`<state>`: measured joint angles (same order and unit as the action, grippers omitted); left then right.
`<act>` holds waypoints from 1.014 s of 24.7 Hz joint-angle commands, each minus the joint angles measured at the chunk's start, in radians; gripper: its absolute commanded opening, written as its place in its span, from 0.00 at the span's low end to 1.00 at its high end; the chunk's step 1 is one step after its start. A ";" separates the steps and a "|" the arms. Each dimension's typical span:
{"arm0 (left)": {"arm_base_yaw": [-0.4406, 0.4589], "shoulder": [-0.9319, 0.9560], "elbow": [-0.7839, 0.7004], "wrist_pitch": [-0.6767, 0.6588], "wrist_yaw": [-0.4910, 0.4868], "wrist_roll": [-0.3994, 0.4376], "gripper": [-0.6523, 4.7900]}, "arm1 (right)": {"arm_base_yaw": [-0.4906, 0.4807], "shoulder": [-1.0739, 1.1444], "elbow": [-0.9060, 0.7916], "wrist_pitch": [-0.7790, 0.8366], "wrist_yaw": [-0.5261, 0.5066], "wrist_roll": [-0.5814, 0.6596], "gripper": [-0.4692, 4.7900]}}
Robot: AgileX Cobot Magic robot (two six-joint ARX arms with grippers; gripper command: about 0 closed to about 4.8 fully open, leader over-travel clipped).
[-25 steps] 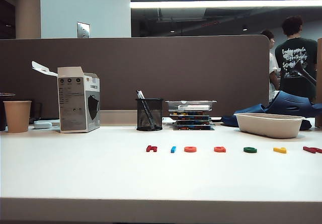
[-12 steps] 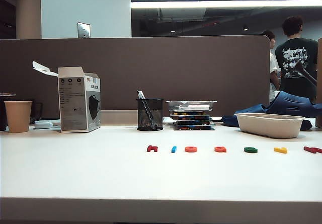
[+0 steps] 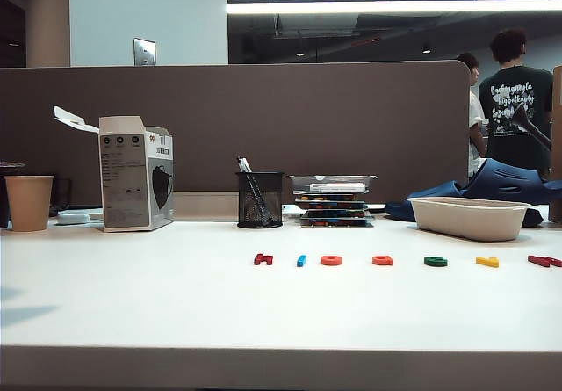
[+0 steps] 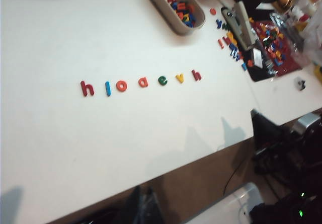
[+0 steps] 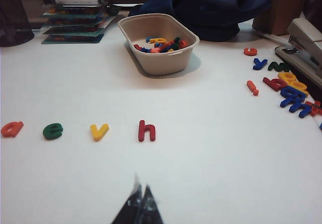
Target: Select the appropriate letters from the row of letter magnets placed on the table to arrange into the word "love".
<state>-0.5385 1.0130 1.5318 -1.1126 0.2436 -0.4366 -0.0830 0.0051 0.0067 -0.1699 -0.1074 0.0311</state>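
Note:
The letter magnets lie in one row on the white table. From one end they are a dark red h, a blue l, an orange o, an orange-red a, a green e, a yellow v and a red h. My left gripper hangs shut and empty over the table's front edge, well short of the row. My right gripper is shut and empty above bare table, just short of the red h and yellow v. Neither gripper shows in the exterior view.
A beige tray of spare letters stands behind the row's red-h end, with loose letters and a stapler beyond it. At the back are a mesh pen cup, stacked cases, a carton and a paper cup.
A faint shadow has come onto the table's front left corner in the exterior view. The letters have not moved.

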 commanded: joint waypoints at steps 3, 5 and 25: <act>0.000 -0.005 0.006 0.068 0.126 -0.012 0.11 | 0.002 -0.004 0.089 -0.039 0.005 0.047 0.09; 0.000 -0.005 0.006 0.060 0.180 -0.004 0.11 | 0.002 -0.004 0.119 -0.062 0.005 0.047 0.09; 0.000 -0.015 0.006 0.016 0.067 -0.080 0.11 | 0.066 0.491 0.584 -0.254 0.003 0.052 0.09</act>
<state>-0.5385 1.0008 1.5326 -1.1141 0.3119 -0.5137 -0.0380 0.4480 0.5385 -0.4290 -0.0986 0.0776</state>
